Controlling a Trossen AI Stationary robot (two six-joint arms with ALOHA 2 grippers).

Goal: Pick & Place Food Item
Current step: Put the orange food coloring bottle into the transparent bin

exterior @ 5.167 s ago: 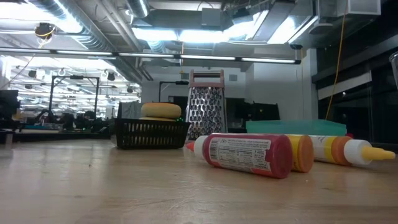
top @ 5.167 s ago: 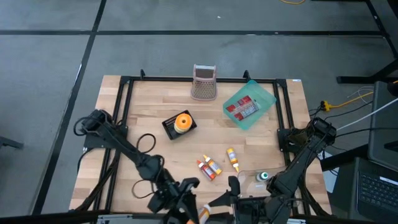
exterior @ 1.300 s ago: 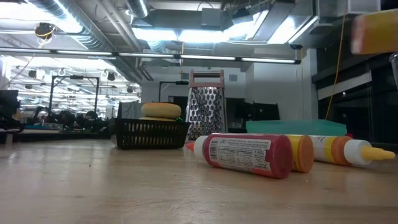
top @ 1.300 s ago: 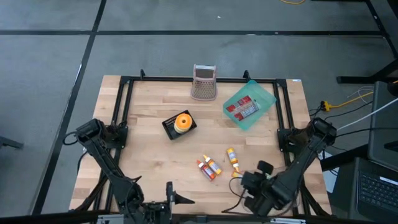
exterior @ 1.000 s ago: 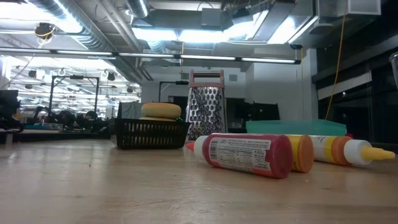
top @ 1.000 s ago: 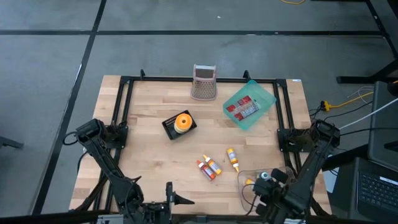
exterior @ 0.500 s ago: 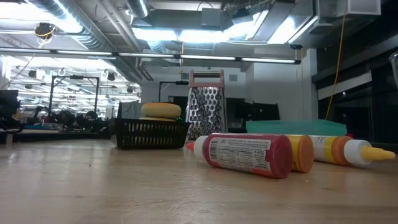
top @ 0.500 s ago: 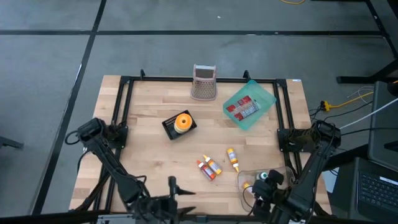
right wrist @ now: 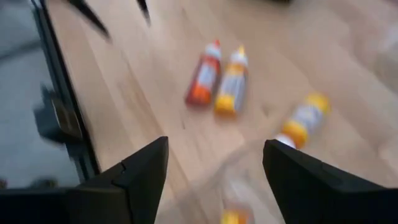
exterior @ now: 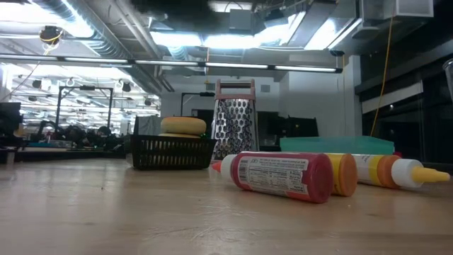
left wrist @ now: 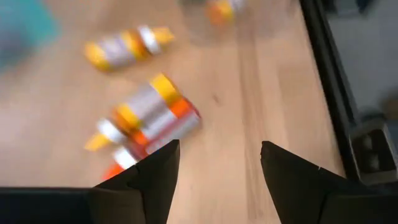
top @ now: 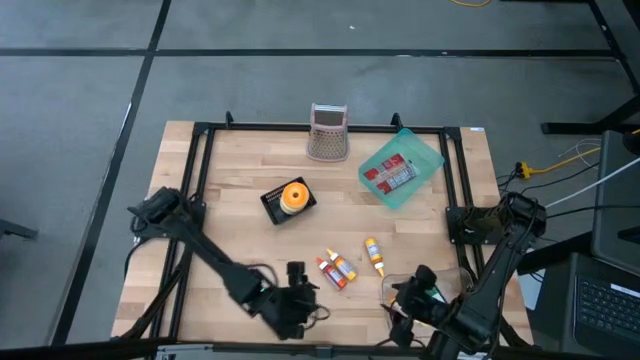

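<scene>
Overhead, left pincer [top: 300,300] hovers partly open and empty near the worktop's [top: 240,250] front edge, beside the paired sauce bottles [top: 337,269]. Right pincer [top: 405,300], likewise spread and empty, hangs near a third bottle [top: 374,256].

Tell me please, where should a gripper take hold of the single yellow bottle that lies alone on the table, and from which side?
Grip the yellow bottle at mid-body, probably from straight above. It lies flat on the table, so its round sides are free, and the tapered nozzle end would slip. Set the fingers across its long axis; the bottle pair lies apart beside it, leaving room.
</scene>
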